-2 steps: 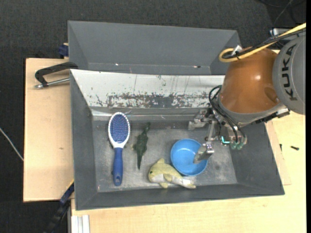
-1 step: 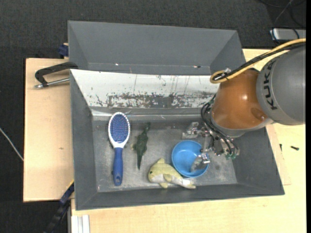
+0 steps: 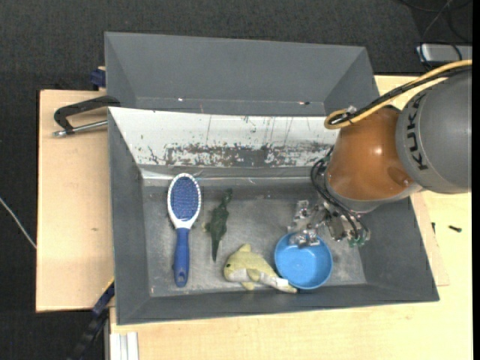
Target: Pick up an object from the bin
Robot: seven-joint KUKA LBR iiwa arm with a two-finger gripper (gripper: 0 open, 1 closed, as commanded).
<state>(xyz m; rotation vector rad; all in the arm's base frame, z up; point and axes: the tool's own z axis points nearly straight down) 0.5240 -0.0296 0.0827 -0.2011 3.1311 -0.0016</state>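
Grey bin [image 3: 127, 223], four loose things on its floor. The arm's orange cover [image 3: 367, 163] hangs over the right end. The jaws sit at the back rim of the blue bowl [image 3: 304, 265], front right; I cannot tell whether they are apart or together. Risk as I judge it: a rim pinch tips the bowl, or shoves it into the yellow plush [image 3: 247, 267] lying against its left side.

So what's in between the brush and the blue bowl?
In the camera view, a green toy lizard and a pale yellow plush toy lie between the brush and the bowl.
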